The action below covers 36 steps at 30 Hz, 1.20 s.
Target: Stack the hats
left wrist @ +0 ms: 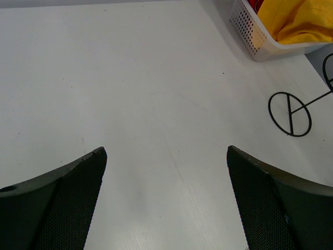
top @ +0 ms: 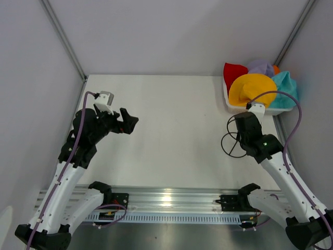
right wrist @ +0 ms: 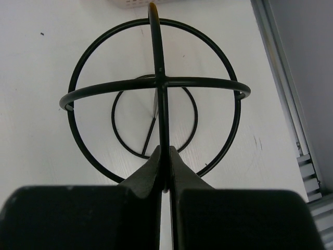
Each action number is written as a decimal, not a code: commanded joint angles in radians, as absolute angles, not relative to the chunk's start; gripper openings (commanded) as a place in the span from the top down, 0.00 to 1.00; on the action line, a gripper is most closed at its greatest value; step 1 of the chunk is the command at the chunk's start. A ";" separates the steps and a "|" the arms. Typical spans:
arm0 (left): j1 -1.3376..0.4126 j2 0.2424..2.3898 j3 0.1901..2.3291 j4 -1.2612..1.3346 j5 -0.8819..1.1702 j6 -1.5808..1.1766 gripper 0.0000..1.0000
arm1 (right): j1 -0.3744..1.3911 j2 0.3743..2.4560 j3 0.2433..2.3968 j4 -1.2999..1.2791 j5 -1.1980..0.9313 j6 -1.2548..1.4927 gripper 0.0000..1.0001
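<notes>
The hats lie heaped in a white mesh basket (top: 232, 105) at the back right: yellow hat (top: 251, 88) on top, red hat (top: 233, 72), lavender hat (top: 261, 67), teal hat (top: 285, 86), a bit of orange hat (top: 276, 68). The dark blue hat is hidden. The yellow hat (left wrist: 294, 21) and basket (left wrist: 247, 28) show in the left wrist view. My right gripper (right wrist: 165, 151) is shut on a wire of the black wire stand (right wrist: 156, 83), in front of the basket. My left gripper (left wrist: 166, 151) is open and empty over bare table at the left.
The stand's round base (left wrist: 290, 113) rests on the white table (top: 166, 135) near the right wall. Grey walls close in on the left, back and right. A metal rail (top: 171, 200) with the arm bases runs along the near edge.
</notes>
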<state>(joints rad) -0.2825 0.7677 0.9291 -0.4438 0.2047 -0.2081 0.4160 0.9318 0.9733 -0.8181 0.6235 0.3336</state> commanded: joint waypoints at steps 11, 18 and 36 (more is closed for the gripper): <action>-0.290 0.788 0.928 -0.408 0.212 -0.209 0.01 | 0.468 0.807 1.045 -0.922 0.572 0.336 0.29; -0.290 0.767 0.930 -0.420 0.206 -0.198 0.01 | 0.466 0.834 1.300 -0.966 0.468 0.290 0.00; -0.351 0.957 1.157 -0.502 0.259 -0.270 0.00 | -0.093 1.430 1.594 -0.533 0.091 0.074 0.00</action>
